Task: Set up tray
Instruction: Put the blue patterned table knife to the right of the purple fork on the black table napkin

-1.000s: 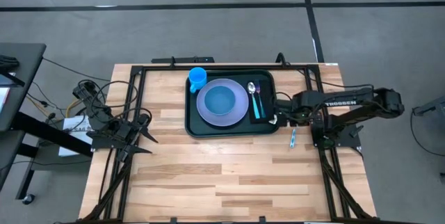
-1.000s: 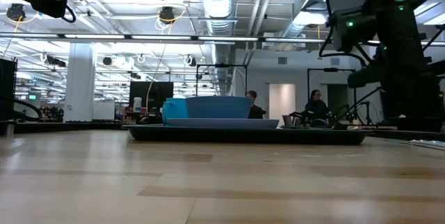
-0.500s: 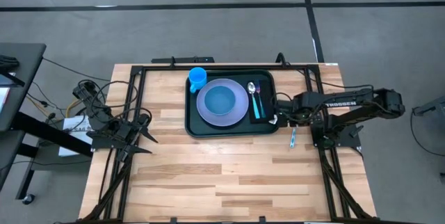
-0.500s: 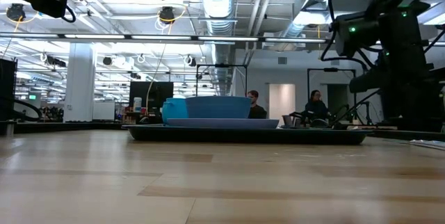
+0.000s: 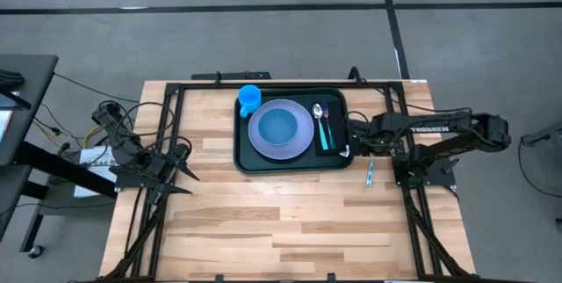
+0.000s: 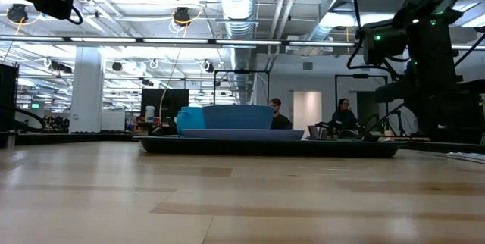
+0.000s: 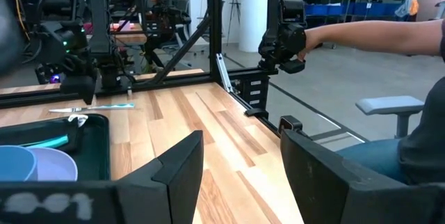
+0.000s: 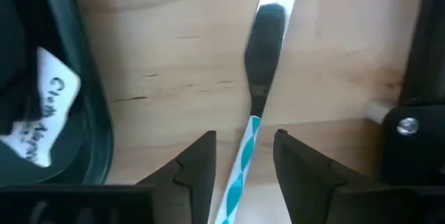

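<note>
The tray [image 5: 292, 164] is lying flat at the far middle of the wooden table [image 5: 263, 221], its long axis running left to right across the table and its far rim sitting close to the black frame rail along the far edge. The near half of the table is showing bare wood, leaving wide room there; bare strips are also lying to the left and right of the tray. One lavender plate [image 5: 305, 141] is sitting centred in the tray, carrying one blue bowl [image 5: 279, 126]. One blue cup [image 5: 249, 98] is standing at the tray's far left corner, touching or just beside the plate. Two utensils [image 5: 322, 125], one with a teal handle, are lying side by side in the tray's right part, their long axes running far to near. One knife [image 5: 369, 174] with a blue patterned handle is lying on the bare wood just right of the tray, apart from it, pointing far to near. The right gripper [image 8: 243, 161] is hovering low over this knife beside the tray's right rim, its fingers standing apart on either side of the handle without closing on it. The left gripper [image 7: 240, 175] is resting at the table's left edge, well apart from the tray, fingers spread.
</note>
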